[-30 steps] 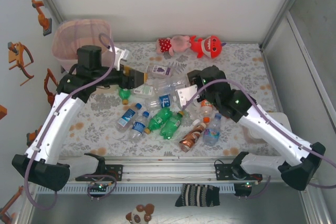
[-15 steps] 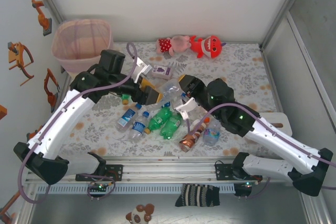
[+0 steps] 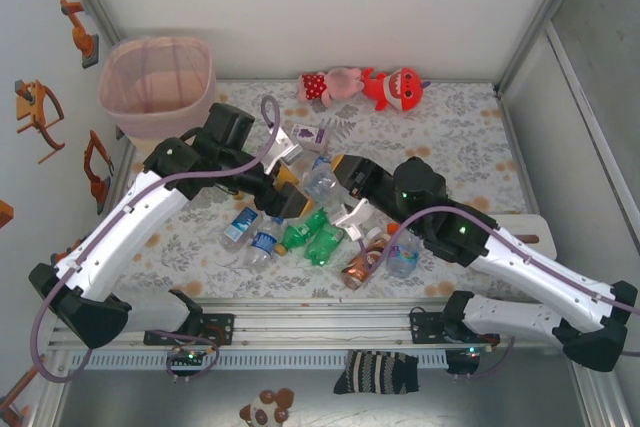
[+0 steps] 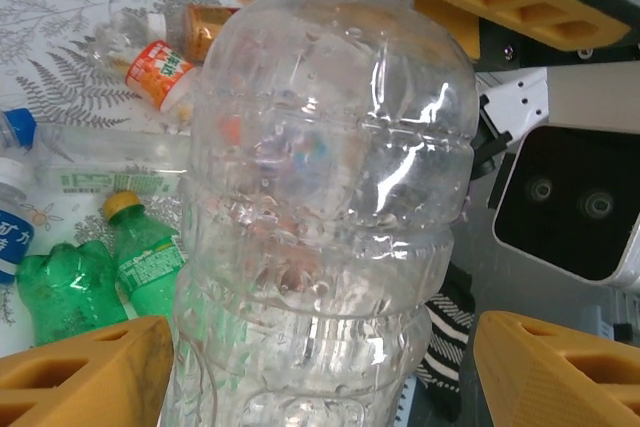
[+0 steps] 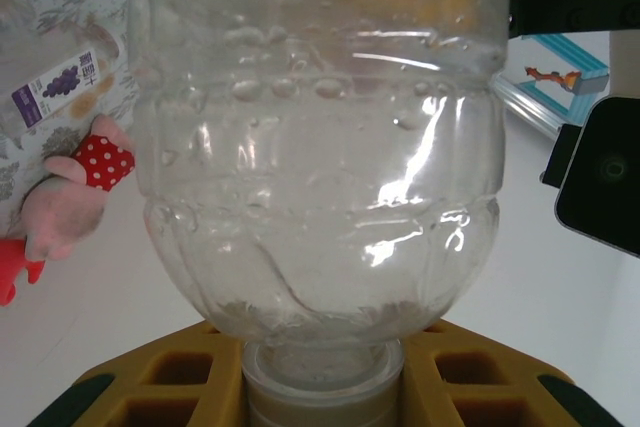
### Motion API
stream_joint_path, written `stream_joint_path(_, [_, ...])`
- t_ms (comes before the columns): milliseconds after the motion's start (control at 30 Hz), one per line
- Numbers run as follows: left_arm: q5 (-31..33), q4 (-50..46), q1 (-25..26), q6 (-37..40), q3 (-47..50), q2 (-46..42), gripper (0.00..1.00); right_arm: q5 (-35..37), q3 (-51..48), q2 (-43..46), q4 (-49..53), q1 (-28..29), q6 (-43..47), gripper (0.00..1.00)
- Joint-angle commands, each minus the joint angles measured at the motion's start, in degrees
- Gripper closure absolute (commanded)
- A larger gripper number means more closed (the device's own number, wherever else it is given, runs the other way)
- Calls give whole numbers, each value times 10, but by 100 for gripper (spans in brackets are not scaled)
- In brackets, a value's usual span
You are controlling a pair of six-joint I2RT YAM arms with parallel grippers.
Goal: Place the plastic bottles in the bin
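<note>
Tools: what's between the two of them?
A clear bottle, seen in the top view. The right tool grips its neck; the left tool sits open around its body.

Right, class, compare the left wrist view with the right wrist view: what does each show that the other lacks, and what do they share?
Left wrist view: two green soda bottles, an orange-labelled bottle and a striped sock. Right wrist view: a pink plush toy and a grape-labelled bottle. Shared: the clear bottle, gripped at its neck by the right pincer, its body between the open fingers of the left pincer.
</note>
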State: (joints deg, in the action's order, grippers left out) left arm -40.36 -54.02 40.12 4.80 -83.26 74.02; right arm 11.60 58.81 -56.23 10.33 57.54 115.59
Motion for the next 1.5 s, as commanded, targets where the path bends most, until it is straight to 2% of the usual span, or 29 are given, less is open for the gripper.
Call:
stream_joint_path(0, [-39, -27, 8, 35, -8, 2, 22, -20, 23, 18, -6, 10, 0, 100])
stream_joint_path(333, [-43, -46, 8, 56, -7, 5, 15, -59, 38, 42, 11, 36, -48, 100])
stream_joint_path(567, [-111, -50, 9, 69, -3, 1, 17, -48, 40, 51, 15, 38, -50, 100])
stream_joint_path(767, [-134, -55, 16, 79, 0, -1, 23, -31, 39, 53, 20, 39, -55, 100])
stream_joint_path(1133, [-126, -86, 19, 100, -17, 20, 39, -24, 31, 59, 23, 38, -77, 99])
stream_joint_path(1233, [-125, -87, 18, 101, -20, 21, 41, -16, 32, 63, 45, 38, -94, 83])
stream_joint_path(1367, [-118, -87, 19, 101, -21, 23, 43, -2, 18, 78, 54, 39, -116, 69])
stream_joint_path(1467, [-111, -87, 18, 103, -22, 25, 44, 9, 8, 92, 63, 38, -158, 53])
